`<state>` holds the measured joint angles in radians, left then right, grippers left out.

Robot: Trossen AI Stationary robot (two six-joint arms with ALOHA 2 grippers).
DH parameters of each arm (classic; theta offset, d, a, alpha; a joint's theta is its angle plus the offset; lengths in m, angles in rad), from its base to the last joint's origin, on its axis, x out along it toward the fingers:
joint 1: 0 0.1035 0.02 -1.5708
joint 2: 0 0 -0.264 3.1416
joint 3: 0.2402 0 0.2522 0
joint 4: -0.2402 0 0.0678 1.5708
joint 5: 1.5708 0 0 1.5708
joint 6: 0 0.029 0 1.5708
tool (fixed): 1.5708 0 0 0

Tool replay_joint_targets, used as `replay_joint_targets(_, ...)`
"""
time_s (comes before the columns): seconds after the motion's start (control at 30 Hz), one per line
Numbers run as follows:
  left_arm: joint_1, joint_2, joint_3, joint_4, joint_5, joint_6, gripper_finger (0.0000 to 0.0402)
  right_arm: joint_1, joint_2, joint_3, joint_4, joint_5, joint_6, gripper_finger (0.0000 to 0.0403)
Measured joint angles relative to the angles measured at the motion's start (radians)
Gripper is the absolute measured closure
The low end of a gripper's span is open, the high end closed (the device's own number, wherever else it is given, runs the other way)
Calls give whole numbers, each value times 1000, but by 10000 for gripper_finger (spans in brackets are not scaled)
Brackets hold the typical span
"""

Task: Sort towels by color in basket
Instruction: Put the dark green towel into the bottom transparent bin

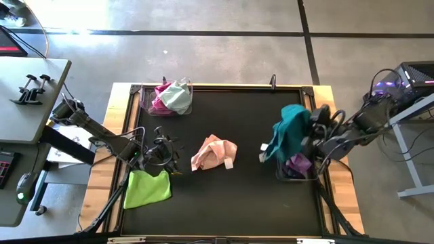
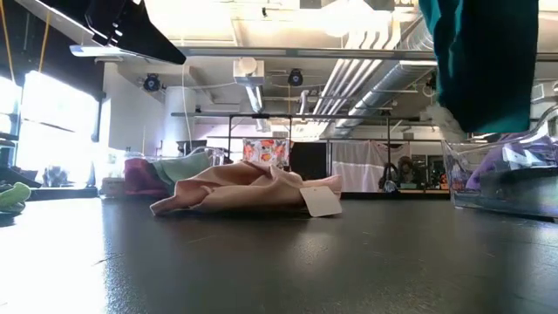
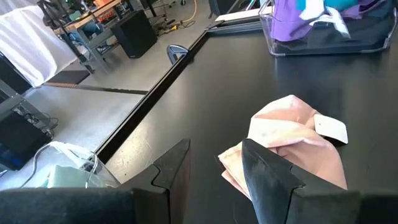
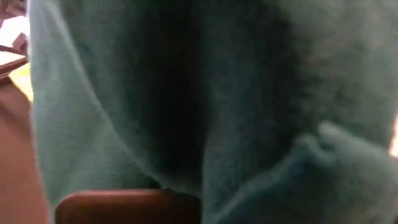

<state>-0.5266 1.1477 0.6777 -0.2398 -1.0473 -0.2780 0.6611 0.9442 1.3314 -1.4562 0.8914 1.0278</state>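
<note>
Overhead, table-level, two wrist views

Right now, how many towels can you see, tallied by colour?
Dark teal towel, hanging from the right gripper: 1
Peach-pink towel: 1
Lime green towel: 1
Mint towel: 1
Magenta towel: 1
Purple towel: 1
Total: 6 visible
</note>
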Motion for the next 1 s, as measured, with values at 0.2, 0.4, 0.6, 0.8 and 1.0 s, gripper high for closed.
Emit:
replay_joint_targets(0.2,0,0,0,0,0,-10,271,-11,30,189,-107,-21,-147,400)
replay_joint_targets(0.4,0,0,0,0,1,-34,271,-69,34,200,-112,-185,-212,401)
replay_joint_targets(0.6,0,0,0,0,1,-35,271,-118,20,48,-115,-386,-184,401)
replay_joint_targets(0.8,0,0,0,0,1,-35,271,-140,18,-164,-114,-550,-78,401)
replay_joint_targets(1.0,0,0,0,0,1,-34,271,-140,44,-362,-78,-709,35,401)
